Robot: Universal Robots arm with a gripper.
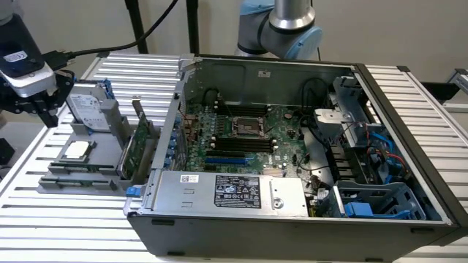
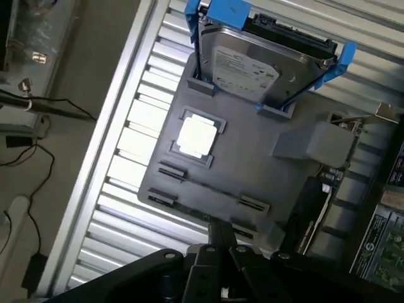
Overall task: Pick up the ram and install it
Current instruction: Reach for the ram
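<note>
Gripper (image 1: 48,116) (image 2: 221,232) hangs near the grey holder (image 1: 55,187) (image 2: 265,170) at the exterior view's left; it is closed. The ram (image 1: 76,166) (image 2: 211,189) stands on edge in the holder's slots. Beside it are a processor (image 1: 76,149) (image 2: 199,136), a hard drive (image 1: 86,112) (image 2: 252,66) and an upright expansion card (image 1: 139,145). The open computer case (image 1: 292,235) adjoins on a slatted metal tabletop (image 1: 66,230) (image 2: 126,170).

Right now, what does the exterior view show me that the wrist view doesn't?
Exterior view adds the inside of the case: CPU socket, black memory slots, blue cables, plus the arm's base. Wrist view adds the floor beside the table, with loose cables. Both share the grey holder tray, the hard drive in its blue bracket, the CPU chip, the upright expansion card and the end effector near the tray.
</note>
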